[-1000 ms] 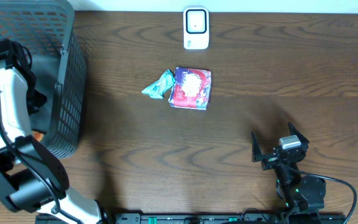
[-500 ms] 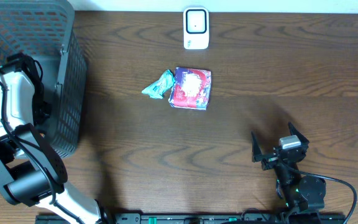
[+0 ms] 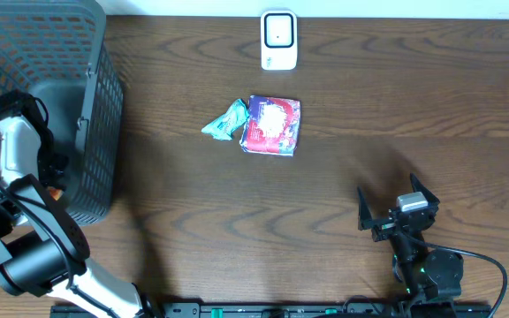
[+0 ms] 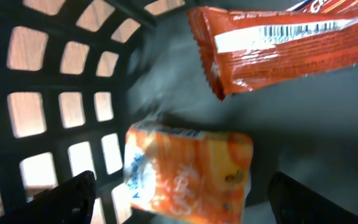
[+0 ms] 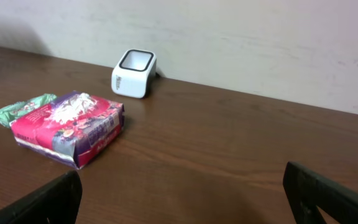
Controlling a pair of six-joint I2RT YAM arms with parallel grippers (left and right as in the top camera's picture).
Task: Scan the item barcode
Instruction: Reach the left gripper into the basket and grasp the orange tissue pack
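Left wrist view looks down into the basket (image 4: 55, 106). The left jaws are wide open above an orange box (image 4: 188, 171) and hold nothing. An orange wrapper (image 4: 272, 43) with a barcode lies just beside the box. The box sits near the basket wall, so a jaw could bump the wall or pinch the wrapper too. The scanner (image 3: 278, 40) stands well apart, out on the desk (image 3: 193, 221). The right jaws are open and empty.
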